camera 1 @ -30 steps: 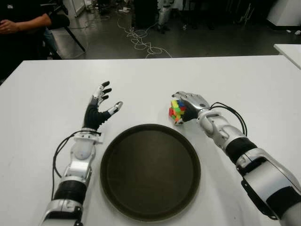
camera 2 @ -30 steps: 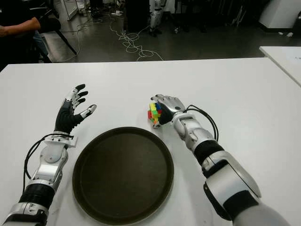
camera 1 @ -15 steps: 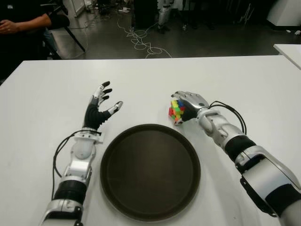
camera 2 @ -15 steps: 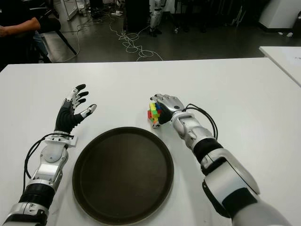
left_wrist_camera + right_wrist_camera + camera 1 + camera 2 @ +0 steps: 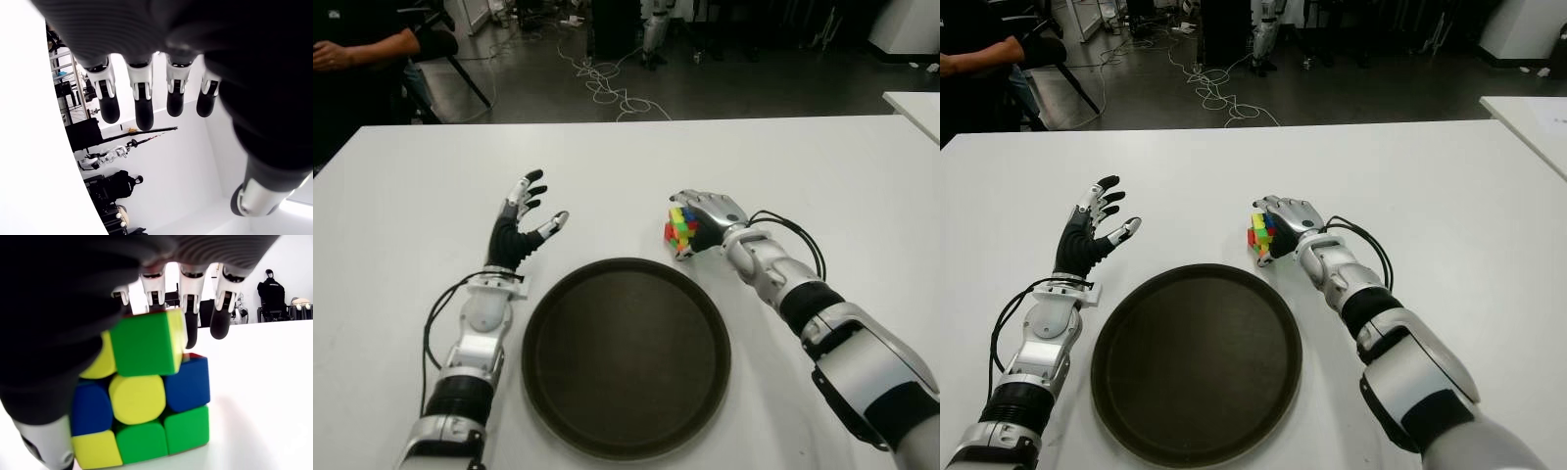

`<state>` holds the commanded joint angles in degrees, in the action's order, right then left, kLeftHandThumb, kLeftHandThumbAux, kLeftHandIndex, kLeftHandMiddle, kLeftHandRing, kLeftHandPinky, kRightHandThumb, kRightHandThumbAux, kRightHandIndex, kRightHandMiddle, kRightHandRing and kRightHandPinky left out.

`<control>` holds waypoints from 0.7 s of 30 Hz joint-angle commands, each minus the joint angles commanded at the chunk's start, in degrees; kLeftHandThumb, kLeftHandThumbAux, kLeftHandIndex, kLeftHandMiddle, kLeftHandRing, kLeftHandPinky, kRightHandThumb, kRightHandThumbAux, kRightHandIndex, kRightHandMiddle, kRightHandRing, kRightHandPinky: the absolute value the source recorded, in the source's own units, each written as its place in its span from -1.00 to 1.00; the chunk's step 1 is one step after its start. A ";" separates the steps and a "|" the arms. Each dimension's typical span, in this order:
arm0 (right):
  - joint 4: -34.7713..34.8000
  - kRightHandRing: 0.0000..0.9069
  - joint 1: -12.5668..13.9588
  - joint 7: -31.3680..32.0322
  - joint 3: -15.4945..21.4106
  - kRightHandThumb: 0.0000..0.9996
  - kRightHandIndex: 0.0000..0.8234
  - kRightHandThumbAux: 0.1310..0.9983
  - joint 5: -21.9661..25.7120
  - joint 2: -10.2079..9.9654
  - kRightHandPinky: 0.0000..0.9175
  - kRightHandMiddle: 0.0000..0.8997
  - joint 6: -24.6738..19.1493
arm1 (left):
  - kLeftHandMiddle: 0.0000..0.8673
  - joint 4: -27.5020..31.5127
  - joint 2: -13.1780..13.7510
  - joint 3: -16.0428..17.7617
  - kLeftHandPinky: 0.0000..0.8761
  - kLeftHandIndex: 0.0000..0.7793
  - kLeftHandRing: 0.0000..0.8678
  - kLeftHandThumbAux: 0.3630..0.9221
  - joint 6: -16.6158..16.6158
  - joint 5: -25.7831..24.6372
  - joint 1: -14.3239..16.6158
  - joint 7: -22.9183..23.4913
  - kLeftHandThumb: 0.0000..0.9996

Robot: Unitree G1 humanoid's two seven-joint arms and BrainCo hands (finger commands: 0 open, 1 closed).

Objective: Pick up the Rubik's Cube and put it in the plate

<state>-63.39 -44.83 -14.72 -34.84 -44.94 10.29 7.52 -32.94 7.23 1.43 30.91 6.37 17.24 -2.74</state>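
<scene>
About to grip: right hand (image 5: 710, 213) open around Rubik's Cube (image 5: 681, 231), just beyond plate (image 5: 626, 354) rim.
Handling: likely light, rigid, slick; best pinched on opposite faces.
Idle: left hand (image 5: 517, 227), left of plate, fingers spread, empty.

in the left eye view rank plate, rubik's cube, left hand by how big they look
1. plate, by far the largest.
2. left hand, open with fingers spread, beside the plate.
3. Rubik's Cube, smallest, partly covered by the right hand open around it.

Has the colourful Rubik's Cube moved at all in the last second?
No. The colourful Rubik's Cube sits at the same spot just beyond the round dark plate, with the right hand open around it.
</scene>
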 joint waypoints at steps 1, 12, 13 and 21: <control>0.02 -0.36 -0.06 -0.99 -0.01 -1.00 -0.55 0.59 -0.11 0.04 -0.27 -0.48 -0.14 | -0.72 -0.03 0.00 0.00 -0.67 -0.75 -0.71 0.07 0.05 0.04 0.00 -0.05 -0.66; 1.20 0.06 -0.06 -8.81 1.13 0.32 -0.01 0.41 0.57 0.66 0.12 0.02 -0.04 | -0.75 0.62 -0.04 -0.12 -0.72 -0.76 -0.74 0.10 -0.06 -0.03 -0.24 0.09 -0.70; 1.27 0.07 -0.04 -8.95 1.20 0.33 0.00 0.41 0.65 0.69 0.12 0.03 0.03 | -0.75 0.69 -0.04 -0.13 -0.72 -0.76 -0.74 0.10 -0.08 -0.03 -0.27 0.09 -0.70; 2.14 0.12 0.21 -10.16 2.68 0.38 0.01 0.40 1.72 0.58 0.14 0.09 0.40 | -0.74 1.01 -0.14 -0.15 -0.72 -0.76 -0.74 0.11 -0.06 0.04 -0.53 -0.16 -0.67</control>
<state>-61.25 -44.61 -24.88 -32.16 -43.22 10.87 7.93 -31.94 7.09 1.28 30.85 6.42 16.71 -2.90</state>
